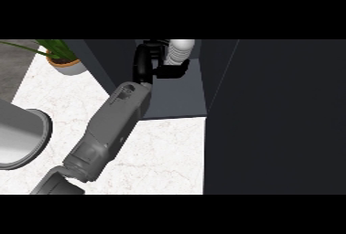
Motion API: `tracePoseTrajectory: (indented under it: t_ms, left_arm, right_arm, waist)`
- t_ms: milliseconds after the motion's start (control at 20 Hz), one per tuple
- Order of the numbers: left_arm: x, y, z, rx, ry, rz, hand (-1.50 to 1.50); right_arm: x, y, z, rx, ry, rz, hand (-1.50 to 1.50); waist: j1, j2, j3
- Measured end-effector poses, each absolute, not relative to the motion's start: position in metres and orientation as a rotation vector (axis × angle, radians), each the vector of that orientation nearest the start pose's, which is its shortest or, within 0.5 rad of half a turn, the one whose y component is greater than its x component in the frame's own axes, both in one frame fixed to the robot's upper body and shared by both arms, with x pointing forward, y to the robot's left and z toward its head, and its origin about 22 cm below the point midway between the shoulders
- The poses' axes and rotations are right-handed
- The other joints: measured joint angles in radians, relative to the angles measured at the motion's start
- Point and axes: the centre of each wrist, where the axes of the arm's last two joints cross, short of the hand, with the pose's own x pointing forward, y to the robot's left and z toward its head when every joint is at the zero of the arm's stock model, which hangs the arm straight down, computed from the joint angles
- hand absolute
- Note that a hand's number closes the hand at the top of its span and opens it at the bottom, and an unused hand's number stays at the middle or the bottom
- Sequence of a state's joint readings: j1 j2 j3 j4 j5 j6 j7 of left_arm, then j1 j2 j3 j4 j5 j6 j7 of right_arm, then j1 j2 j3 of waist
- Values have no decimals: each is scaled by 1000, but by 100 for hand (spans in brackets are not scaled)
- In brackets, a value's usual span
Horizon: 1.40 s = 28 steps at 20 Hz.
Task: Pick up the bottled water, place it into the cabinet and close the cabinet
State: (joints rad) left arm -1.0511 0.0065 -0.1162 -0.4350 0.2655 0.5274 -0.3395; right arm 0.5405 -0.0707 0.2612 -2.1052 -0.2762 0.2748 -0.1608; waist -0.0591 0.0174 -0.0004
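Left hand: black fingers curled round bottled water, reaching into cabinet.
Bottled water: white, ribbed, inside cabinet opening, above its shelf.
Cabinet door: open, at right.
Countertop: marble; potted plant far left.

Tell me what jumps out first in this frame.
A grey forearm runs up the middle, its black hand curled round a white bottle inside the open cabinet. The dark cabinet door fills the right; a potted plant sits top left on the marble counter.
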Motion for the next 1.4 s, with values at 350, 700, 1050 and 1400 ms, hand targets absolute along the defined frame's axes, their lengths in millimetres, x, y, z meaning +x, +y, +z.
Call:
tracePoseTrajectory:
  t_ms: [350, 700, 1050, 1400]
  left_arm:
    - [432, 102, 41, 391, -1723, -99, 150]
    - [431, 108, 31, 519, -1708, -121, -150]
    - [432, 112, 29, 559, -1674, -108, -150]
    - [433, 111, 31, 539, -1674, -82, -150]
  right_arm:
    - [122, -220, 40, 489, -1765, 3, -150]
    - [122, -220, 36, 499, -1765, 4, -150]
    - [119, -214, 35, 506, -1769, 4, -150]
    - [123, -214, 34, 500, -1771, 11, -150]
  waist:
    - [-2, 5, 0]
    - [-11, 3, 2]
    - [-20, 3, 4]
    - [-17, 4, 3]
